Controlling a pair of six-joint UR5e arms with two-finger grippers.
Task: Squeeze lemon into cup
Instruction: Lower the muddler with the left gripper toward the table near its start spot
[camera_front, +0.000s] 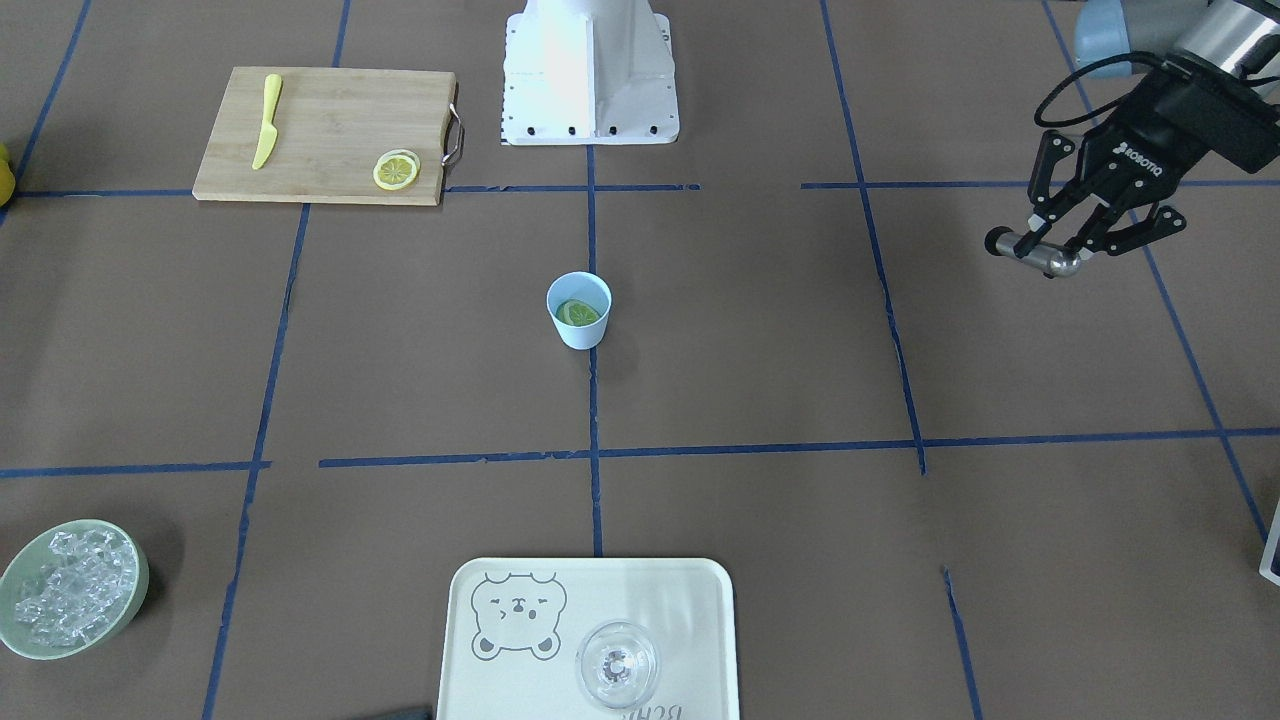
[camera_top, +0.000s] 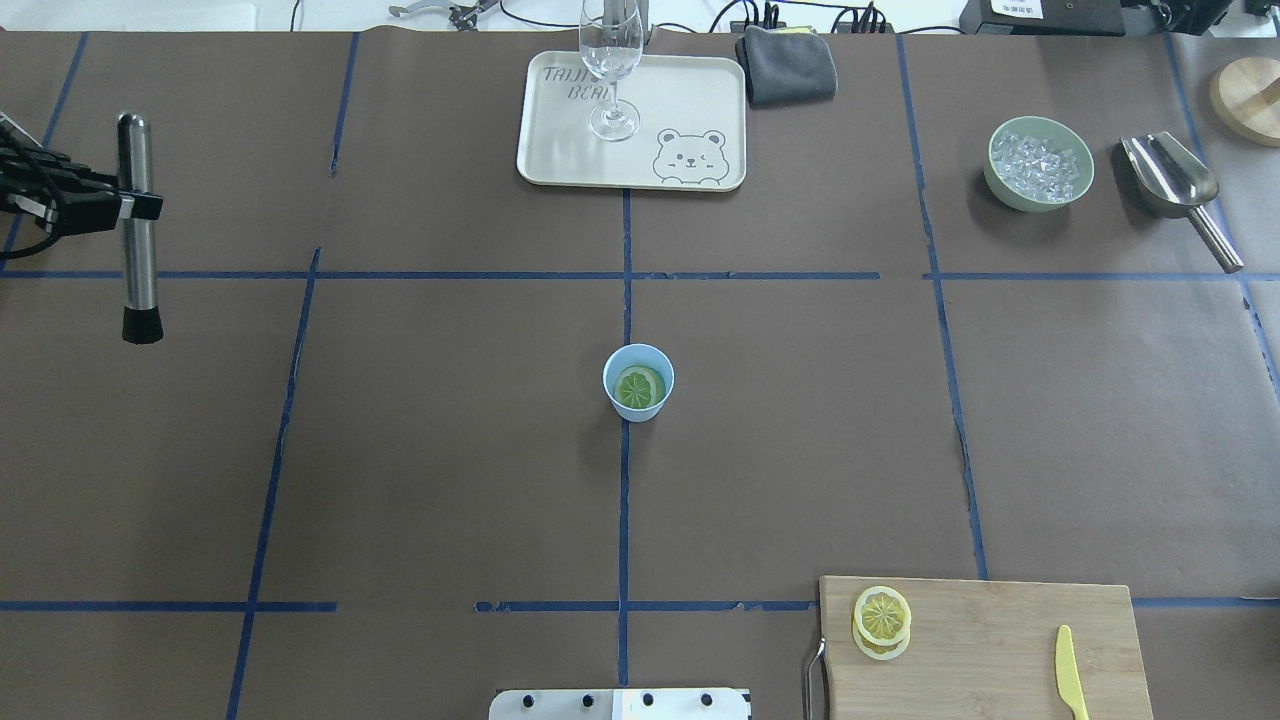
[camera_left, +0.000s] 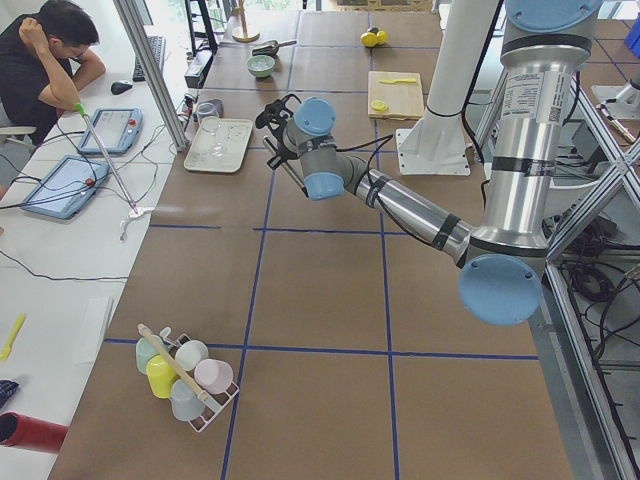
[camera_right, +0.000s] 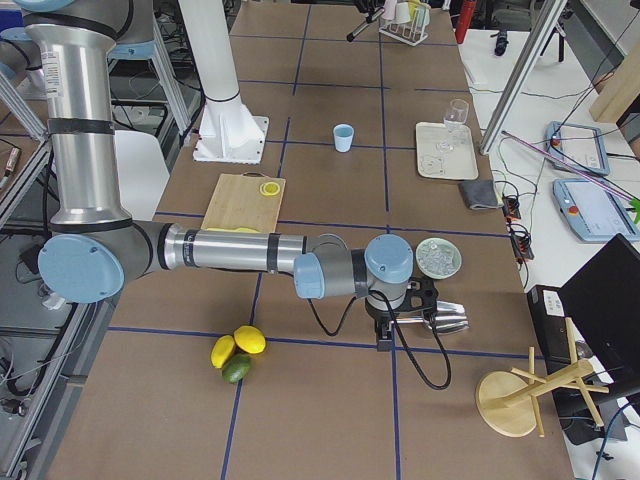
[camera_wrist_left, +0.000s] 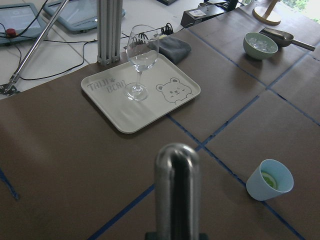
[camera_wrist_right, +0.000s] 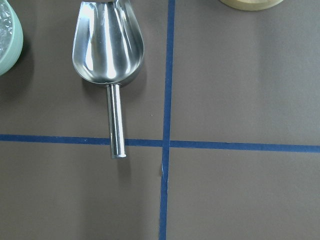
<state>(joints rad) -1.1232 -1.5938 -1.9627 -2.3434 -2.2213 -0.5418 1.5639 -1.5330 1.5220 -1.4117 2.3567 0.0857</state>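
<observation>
Left gripper (camera_top: 132, 207) sits out at the table's far left, fingers closed tight on a steel muddler (camera_top: 140, 270), gripped partway along the shaft. In the overhead view the shaft runs fore-and-aft, black tip toward my base; how steeply it tilts I cannot tell. The cup (camera_top: 640, 412) stands upright at table centre, well apart from this hand and off to my right, mouth open upward, with the lemon (camera_top: 639, 387) slice lying inside. My judgement: the tool must travel right and come tip-down over that mouth. Farther right, spare slices (camera_top: 882, 618) rest on the cutting board (camera_top: 1000, 640). Right gripper (camera_right: 383, 340) hangs above a metal scoop (camera_wrist_right: 107, 45), also well away from the cup; it is open.
</observation>
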